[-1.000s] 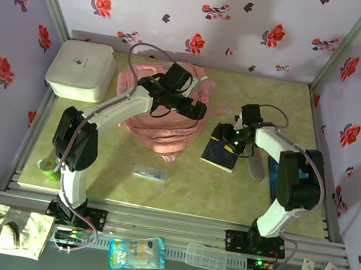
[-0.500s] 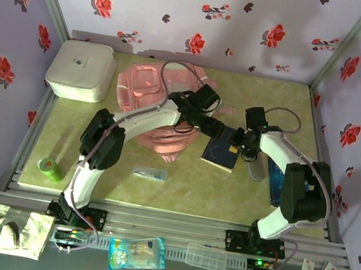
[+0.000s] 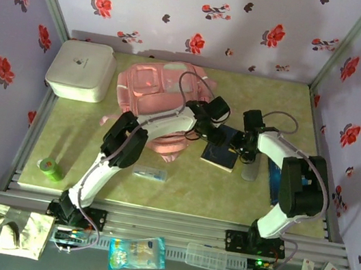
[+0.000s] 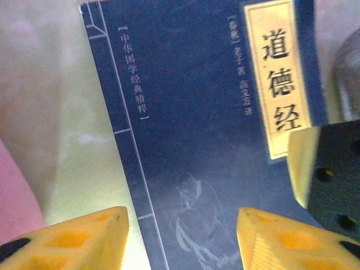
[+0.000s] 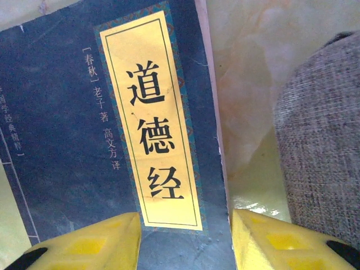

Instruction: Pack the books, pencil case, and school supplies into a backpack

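The dark navy book (image 3: 219,152) with a yellow title label lies flat on the table, right of the pink backpack (image 3: 156,96). My left gripper (image 3: 224,137) hovers over it, open. In the left wrist view its fingers (image 4: 84,242) straddle the left edge of the book (image 4: 185,112). From the right, my right gripper (image 3: 240,145) meets it, also open. It straddles the right edge of the book (image 5: 112,129), with the grey pencil case (image 5: 320,152) just beside it. A brighter blue book (image 3: 272,175) lies under the right arm. The clear packet (image 3: 150,173) and green roll (image 3: 51,169) lie front left.
A white rounded box (image 3: 80,71) stands at the back left. Off the table's front edge lie a pale glove (image 3: 5,229), a blue-white bag (image 3: 138,253) and a clear box (image 3: 209,256). Floral walls close in the table on three sides.
My left arm has swung right, from above the backpack to over the navy book, and its jaws have narrowed. The right gripper's jaws have narrowed too, and it has stayed at the book.
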You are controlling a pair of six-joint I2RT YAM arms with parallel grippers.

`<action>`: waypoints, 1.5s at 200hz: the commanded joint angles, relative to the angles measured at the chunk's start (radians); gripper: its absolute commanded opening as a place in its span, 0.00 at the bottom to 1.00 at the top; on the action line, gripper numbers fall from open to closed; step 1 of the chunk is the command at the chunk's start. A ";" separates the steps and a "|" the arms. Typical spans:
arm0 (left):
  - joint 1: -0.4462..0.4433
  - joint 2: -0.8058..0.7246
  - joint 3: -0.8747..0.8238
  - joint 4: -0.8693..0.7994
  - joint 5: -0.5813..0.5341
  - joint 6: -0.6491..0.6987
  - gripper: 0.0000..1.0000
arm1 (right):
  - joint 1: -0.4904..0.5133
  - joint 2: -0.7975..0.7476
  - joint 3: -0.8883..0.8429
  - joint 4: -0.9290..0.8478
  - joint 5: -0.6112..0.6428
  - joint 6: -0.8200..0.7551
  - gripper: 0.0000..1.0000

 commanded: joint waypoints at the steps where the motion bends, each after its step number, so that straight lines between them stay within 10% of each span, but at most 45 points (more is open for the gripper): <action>1: -0.011 0.038 0.048 -0.057 -0.015 0.029 0.52 | -0.008 0.029 -0.004 -0.034 0.032 0.013 0.49; 165: -0.013 0.140 0.071 -0.099 -0.024 0.046 0.33 | -0.007 0.058 0.023 -0.011 -0.085 -0.038 0.52; 300: -0.015 0.170 0.079 -0.127 -0.027 0.062 0.30 | -0.007 -0.098 0.044 -0.045 -0.055 -0.016 0.31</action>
